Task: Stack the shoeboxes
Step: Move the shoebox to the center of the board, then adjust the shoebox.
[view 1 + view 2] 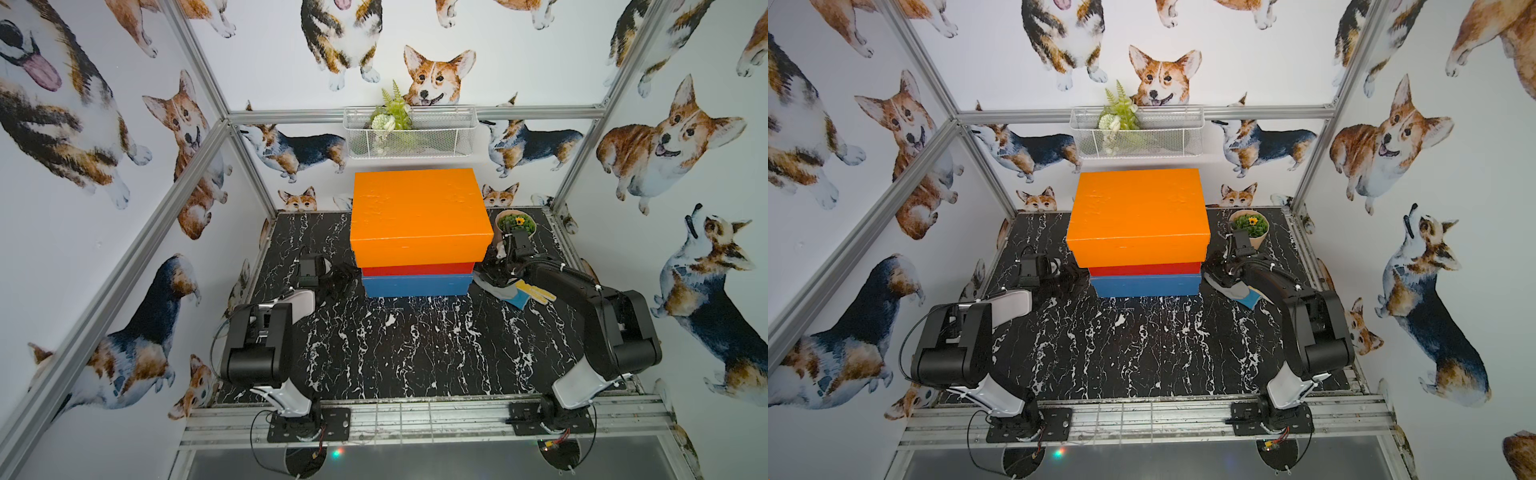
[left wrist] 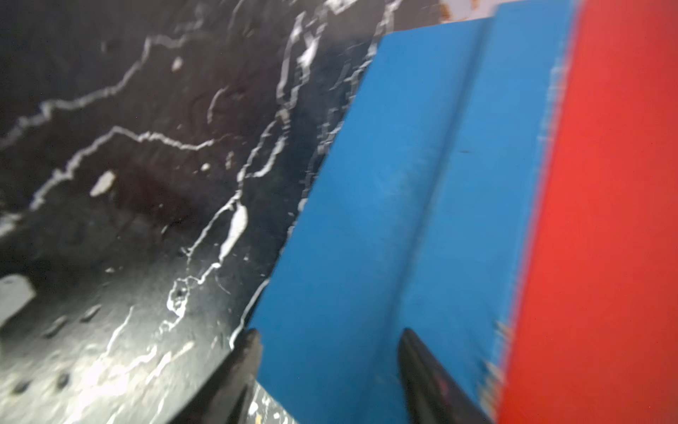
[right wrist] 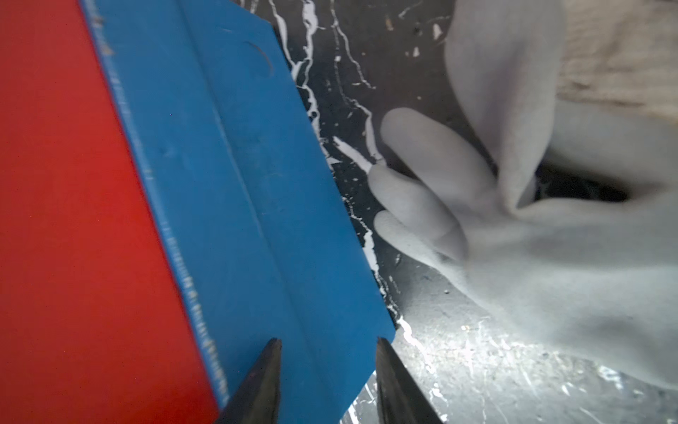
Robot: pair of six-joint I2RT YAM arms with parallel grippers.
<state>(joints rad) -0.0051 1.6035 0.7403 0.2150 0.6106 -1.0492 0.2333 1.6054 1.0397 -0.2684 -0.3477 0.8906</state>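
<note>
Left wrist view shows the left gripper (image 2: 330, 336) with its two dark fingertips spread apart and nothing between them. They sit low, just short of the short end wall of the blue shoebox (image 2: 403, 183), and the red shoebox (image 2: 605, 220) lies directly on that box's lid. The right wrist view mirrors this. The right gripper (image 3: 327, 342) also has its tips parted and pinching nothing, facing the opposite end wall of the blue shoebox, with a grey glove (image 3: 532, 238) lying on the marble table (image 1: 415, 353) just beside that end. In both top views the three boxes form one stack near the back middle of the table: blue at the bottom, red in the middle and the orange shoebox (image 1: 415, 208) on top. The orange one looks slightly offset from the two under it, though the camera angle may account for some of that. The stack's long axis runs side to side, from one arm to the other, so each gripper faces one short end and the boxes lie straight ahead of both sets of fingers. Neither arm is clearly nearer. The stacking looks done, so the next move probably turns on this line. Each arm should back away outward along the long axis, because any sideways or upward brush at the bottom box could shift the whole pile. The right arm has less room, with the glove and the flower pot (image 1: 515, 224) close behind it.
</note>
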